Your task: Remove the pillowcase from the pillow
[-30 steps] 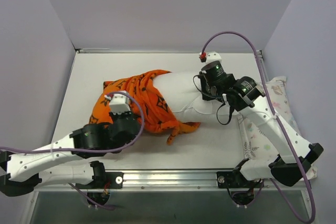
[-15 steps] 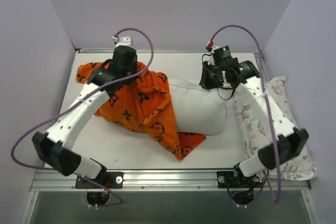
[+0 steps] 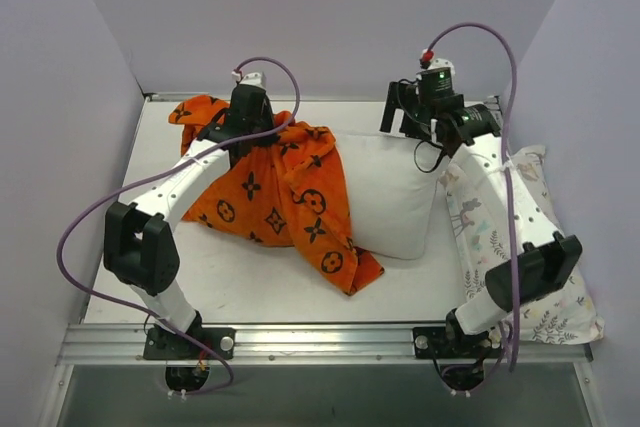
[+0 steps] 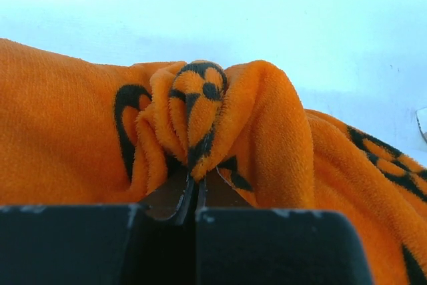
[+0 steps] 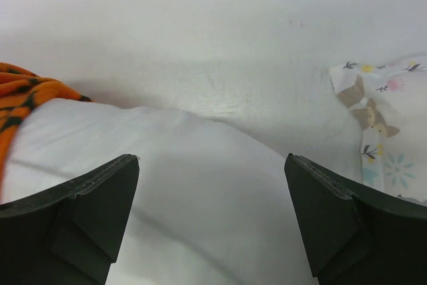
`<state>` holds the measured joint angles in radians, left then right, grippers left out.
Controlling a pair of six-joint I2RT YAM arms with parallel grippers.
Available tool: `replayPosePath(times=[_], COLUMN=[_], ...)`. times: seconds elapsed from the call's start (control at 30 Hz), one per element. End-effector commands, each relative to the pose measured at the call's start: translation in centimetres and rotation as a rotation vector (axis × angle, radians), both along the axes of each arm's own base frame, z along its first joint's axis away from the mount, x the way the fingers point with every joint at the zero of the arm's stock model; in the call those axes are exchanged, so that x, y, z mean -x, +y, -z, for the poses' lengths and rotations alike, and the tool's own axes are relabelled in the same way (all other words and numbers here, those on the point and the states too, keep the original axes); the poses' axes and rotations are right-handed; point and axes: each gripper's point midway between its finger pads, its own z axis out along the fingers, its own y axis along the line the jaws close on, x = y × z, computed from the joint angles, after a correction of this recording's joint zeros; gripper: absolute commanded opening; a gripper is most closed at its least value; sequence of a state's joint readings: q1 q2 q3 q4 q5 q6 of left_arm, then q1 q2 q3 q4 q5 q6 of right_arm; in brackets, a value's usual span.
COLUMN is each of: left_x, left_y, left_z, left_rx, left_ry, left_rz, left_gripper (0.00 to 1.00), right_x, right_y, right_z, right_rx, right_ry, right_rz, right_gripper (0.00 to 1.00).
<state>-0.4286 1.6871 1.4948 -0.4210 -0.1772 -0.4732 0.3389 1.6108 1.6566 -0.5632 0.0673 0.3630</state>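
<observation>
The orange pillowcase (image 3: 275,192) with black motifs drapes from the far left down to the middle of the table (image 3: 250,282). My left gripper (image 3: 243,125) is shut on a bunched fold of the pillowcase (image 4: 267,138), which hides the fingertips of the left gripper (image 4: 195,181). The plain white pillow (image 3: 392,197) lies right of centre, its left edge under the orange fabric. My right gripper (image 3: 405,127) hangs over the pillow's far right corner. In the right wrist view the right gripper (image 5: 212,158) is open over the pillow (image 5: 167,145), holding nothing, with the pillowcase (image 5: 27,91) at the left edge.
A floral and animal-print pillow (image 3: 500,237) lies along the table's right edge, also seen as the printed pillow (image 5: 387,118) in the right wrist view. Purple walls close in the left, far and right sides. A metal rail (image 3: 320,339) runs along the near edge.
My left arm swung from the near left to the far left, dragging the pillowcase back with it. My right gripper opened, let go of the pillow and moved farther back.
</observation>
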Motion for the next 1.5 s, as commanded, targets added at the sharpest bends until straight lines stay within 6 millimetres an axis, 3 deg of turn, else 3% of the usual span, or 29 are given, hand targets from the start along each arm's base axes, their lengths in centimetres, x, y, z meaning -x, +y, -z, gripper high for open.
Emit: replayPosePath(times=[0.0, 0.07, 0.1, 0.17, 0.2, 0.23, 0.3, 0.33, 0.4, 0.43, 0.57, 0.6, 0.67, 0.7, 0.77, 0.8, 0.83, 0.87, 1.0, 1.13, 1.23, 1.27, 1.47], left_x=[2.1, 2.4, 2.6, 3.0, 3.2, 3.4, 4.0, 4.2, 4.8, 4.8, 4.4, 4.2, 3.9, 3.7, 3.4, 3.4, 3.7, 4.0, 5.8, 8.9, 9.8, 10.1, 13.1], left_y=[0.1, 0.1, 0.0, 0.1, 0.1, 0.0, 0.0, 0.1, 0.5, 0.7, 0.5, 0.2, -0.7, -1.0, -1.5, -1.7, -1.7, -1.9, -2.0, -2.0, -1.6, -1.8, -5.6], left_z=[6.3, 7.9, 8.4, 9.2, 9.5, 9.2, 9.6, 9.1, 9.1, 8.8, 8.4, 8.0, 6.1, 5.1, 2.0, 0.9, -0.7, -1.8, -5.2, -7.9, -8.4, -8.2, -3.3], left_rx=[-0.06, -0.068, -0.07, -0.069, -0.069, -0.061, -0.055, -0.049, -0.052, -0.055, -0.051, -0.042, -0.021, -0.016, -0.007, 0.002, 0.015, 0.011, 0.008, -0.013, 0.01, 0.017, 0.006], left_ry=[0.205, 0.234, 0.243, 0.258, 0.265, 0.256, 0.264, 0.253, 0.255, 0.246, 0.233, 0.223, 0.168, 0.14, 0.065, 0.042, 0.007, -0.019, -0.092, -0.154, -0.166, -0.152, -0.063], left_rz=[0.058, 0.062, 0.068, 0.076, 0.077, 0.085, 0.09, 0.089, 0.082, 0.076, 0.082, 0.087, 0.112, 0.12, 0.128, 0.132, 0.132, 0.129, 0.099, 0.049, 0.022, 0.022, 0.038], left_gripper=[0.0, 0.0, 0.0, 0.0, 0.0, 0.0, 0.0, 0.0, 0.0, 0.0, 0.0, 0.02, 0.18, 0.4, 0.59, 0.64, 0.7, 0.73, 0.79, 0.83, 0.86, 0.97, 0.98], right_x=[2.2, 3.6, 4.1, 5.6, 6.1, 6.9, 7.8, 8.5, 9.0, 9.6, 8.8, 8.5, 8.9, 8.6, 9.4, 9.2, 9.3, 9.5, 9.6, 9.7, 9.8, 9.9, 10.4], right_y=[-1.4, -1.8, -1.7, -1.4, -0.9, -0.1, 0.7, 0.7, 1.3, 1.3, 3.3, 3.9, 5.5, 6.4, 7.6, 8.4, 8.8, 9.3, 10.5, 11.3, 11.7, 11.7, 12.6], right_z=[-8.2, -9.7, -8.7, -8.6, -6.1, -5.6, -2.7, 0.5, 3.3, 6.3, 11.3, 13.5, 15.7, 16.3, 18.4, 18.6, 19.0, 19.0, 18.8, 18.4, 18.1, 18.1, 15.6], right_rx=[-0.021, -0.016, -0.013, -0.045, -0.05, -0.068, -0.037, 0.008, 0.034, 0.055, 0.059, 0.069, 0.018, -0.022, -0.081, -0.125, -0.153, -0.186, -0.289, -0.384, -0.435, -0.451, -0.499], right_ry=[-0.198, -0.249, -0.237, -0.243, -0.201, -0.192, -0.129, -0.063, -0.012, 0.049, 0.152, 0.208, 0.278, 0.279, 0.341, 0.335, 0.347, 0.353, 0.337, 0.31, 0.292, 0.292, 0.218], right_rz=[0.05, 0.056, 0.043, 0.013, -0.016, -0.055, -0.09, -0.095, -0.1, -0.105, -0.131, -0.143, -0.193, -0.195, -0.218, -0.215, -0.215, -0.223, -0.199, -0.161, -0.131, -0.116, -0.113], right_gripper=[0.98, 1.0, 1.0, 1.0, 1.0, 1.0, 1.0, 1.0, 1.0, 1.0, 1.0, 1.0, 1.0, 0.99, 0.88, 0.82, 0.56, 0.42, 0.03, 0.0, 0.0, 0.0, 0.0])
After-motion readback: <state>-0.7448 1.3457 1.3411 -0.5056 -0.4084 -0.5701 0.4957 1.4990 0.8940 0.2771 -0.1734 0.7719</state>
